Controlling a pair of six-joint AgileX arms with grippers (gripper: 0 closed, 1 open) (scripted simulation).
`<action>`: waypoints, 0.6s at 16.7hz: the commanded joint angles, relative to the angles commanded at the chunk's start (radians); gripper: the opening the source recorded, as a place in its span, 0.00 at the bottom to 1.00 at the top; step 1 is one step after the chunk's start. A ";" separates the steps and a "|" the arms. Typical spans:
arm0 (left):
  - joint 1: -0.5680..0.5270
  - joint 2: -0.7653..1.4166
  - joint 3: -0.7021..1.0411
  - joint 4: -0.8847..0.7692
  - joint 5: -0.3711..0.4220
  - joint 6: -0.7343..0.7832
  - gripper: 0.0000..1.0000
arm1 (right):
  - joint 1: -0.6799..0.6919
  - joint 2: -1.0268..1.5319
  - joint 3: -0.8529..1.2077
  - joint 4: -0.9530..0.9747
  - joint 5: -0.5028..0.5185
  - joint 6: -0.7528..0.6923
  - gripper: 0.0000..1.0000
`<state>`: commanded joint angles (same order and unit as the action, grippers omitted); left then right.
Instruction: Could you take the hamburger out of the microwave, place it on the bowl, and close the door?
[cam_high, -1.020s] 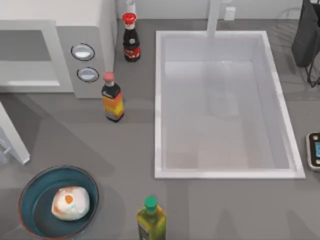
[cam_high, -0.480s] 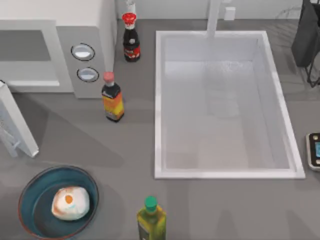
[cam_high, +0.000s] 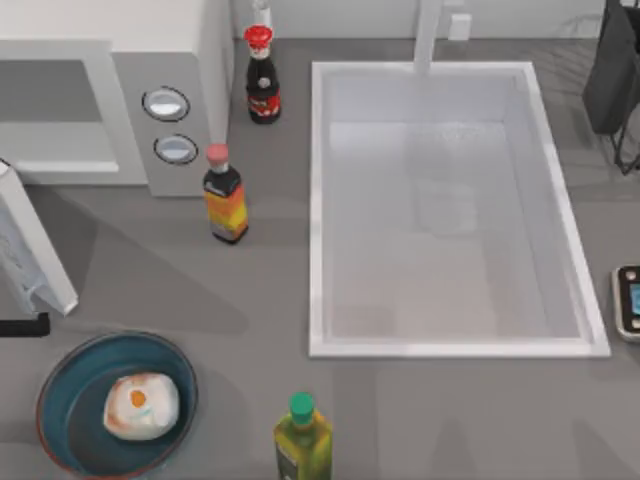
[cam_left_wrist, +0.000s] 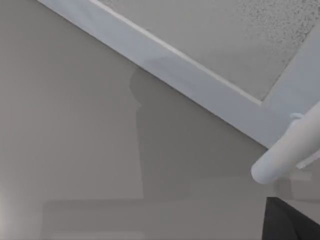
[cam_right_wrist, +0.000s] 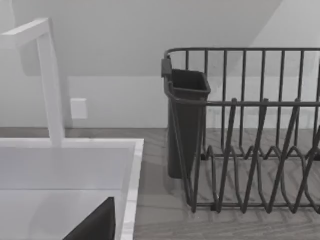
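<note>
The hamburger lies inside the teal bowl at the front left of the table. Behind it stands the microwave, its cavity open. The door hangs partly open at the left edge, angled out toward the front. A black part of my left gripper pokes in from the left edge, just in front of the door's free end and behind the bowl. The left wrist view looks close at the door and its white bar handle. My right arm is parked off to the right.
An orange-labelled bottle stands in front of the microwave's knobs, a red-capped bottle beside the microwave, a green-capped bottle at the front. The white sink takes up the middle. A dark dish rack is at the back right.
The door has swung a little toward the microwave. The black part of my left gripper has come into the top view at the left edge. The hamburger and bowl have stayed still.
</note>
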<state>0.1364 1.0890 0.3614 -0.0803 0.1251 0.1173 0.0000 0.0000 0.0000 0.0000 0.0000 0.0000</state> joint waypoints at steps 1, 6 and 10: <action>-0.031 -0.015 -0.009 0.002 -0.023 -0.027 0.00 | 0.000 0.000 0.000 0.000 0.000 0.000 1.00; -0.063 -0.033 -0.020 0.003 -0.050 -0.056 0.00 | 0.000 0.000 0.000 0.000 0.000 0.000 1.00; -0.063 0.011 0.013 0.022 -0.049 -0.057 0.00 | 0.000 0.000 0.000 0.000 0.000 0.000 1.00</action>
<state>0.0736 1.1002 0.3740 -0.0586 0.0765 0.0605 0.0000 0.0000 0.0000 0.0000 0.0000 0.0000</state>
